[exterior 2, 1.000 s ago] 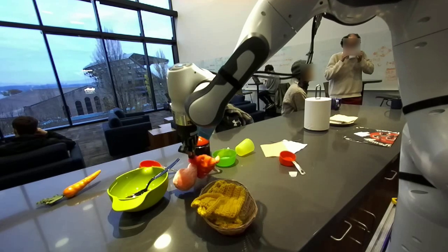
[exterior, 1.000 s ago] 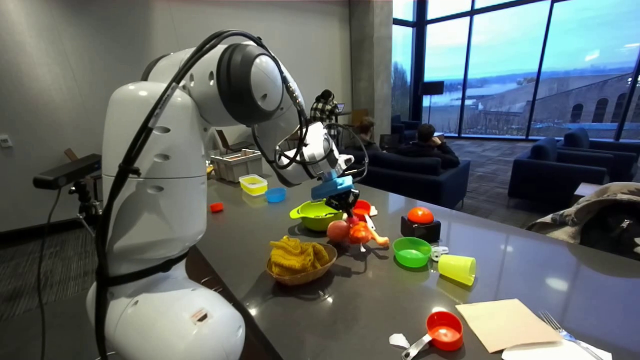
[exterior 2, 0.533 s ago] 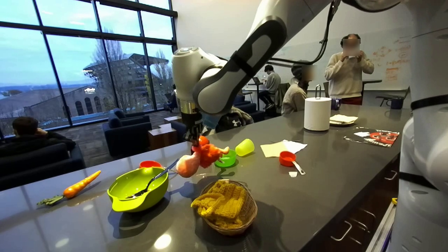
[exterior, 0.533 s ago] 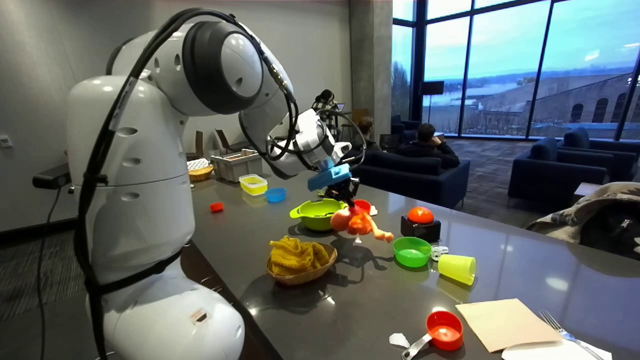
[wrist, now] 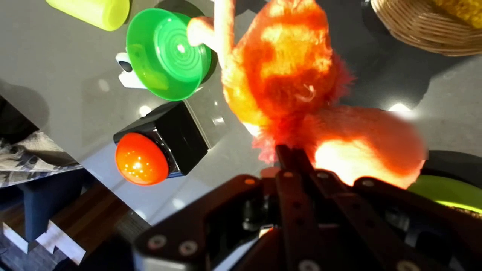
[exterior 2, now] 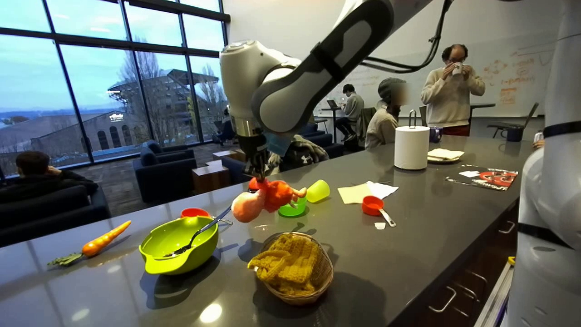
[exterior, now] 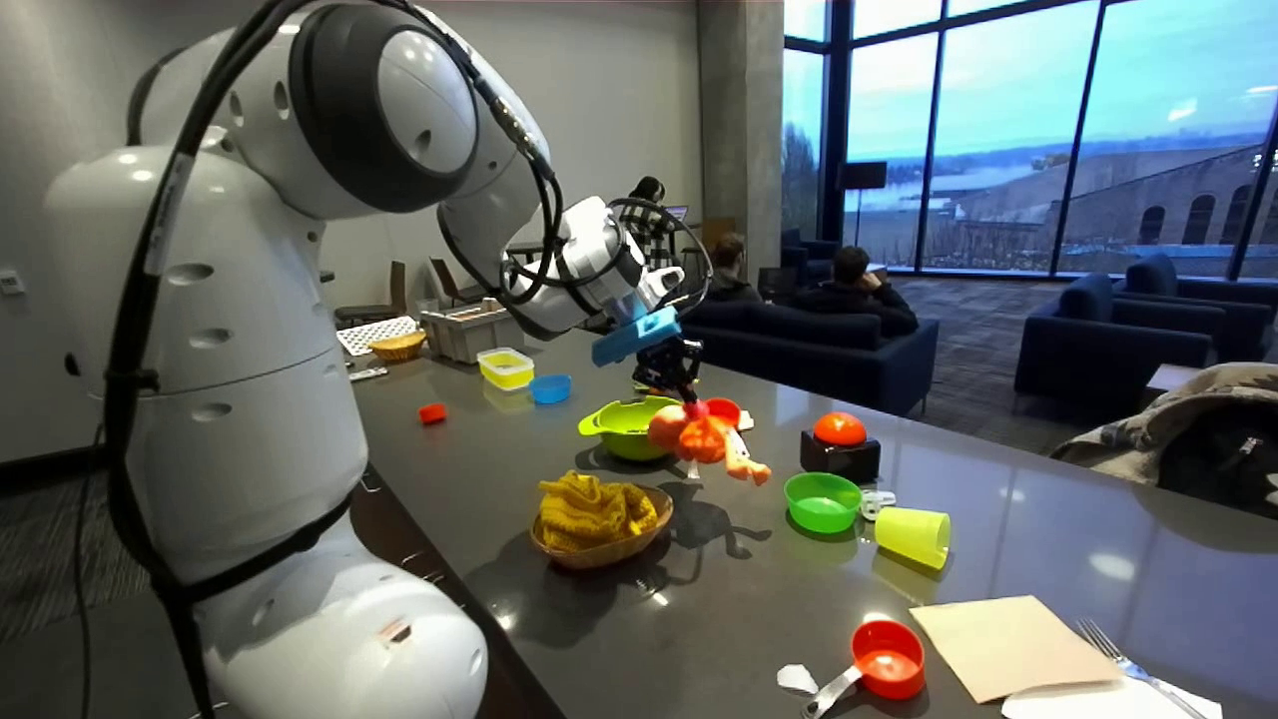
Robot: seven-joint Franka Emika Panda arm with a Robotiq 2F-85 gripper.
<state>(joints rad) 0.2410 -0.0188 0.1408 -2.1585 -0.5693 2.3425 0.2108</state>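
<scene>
the gripper [wrist: 290, 151] is standing almost fully closed, pinching the toy [exterior 2: 276, 196] at the pink fuzz between its round end and orange body. the fuzz is probably compressing, letting the jaws lie nearly together; the grip is presumably using this narrow section for purchase. the toy is hanging clear of the counter [exterior 2: 386, 254], its parts drooping from the pinch. the arm [exterior 2: 313, 77] is arching over the counter, wrist bent, jaws pointing mostly downward. close by, the cup [wrist: 156, 41] and the button [wrist: 147, 156] are resting on the counter; the bowl [exterior 2: 195, 257] is supporting a utensil [exterior 2: 204, 230] against its rim, and the basket [exterior 2: 326, 273] is containing a cloth [exterior 2: 295, 261].
</scene>
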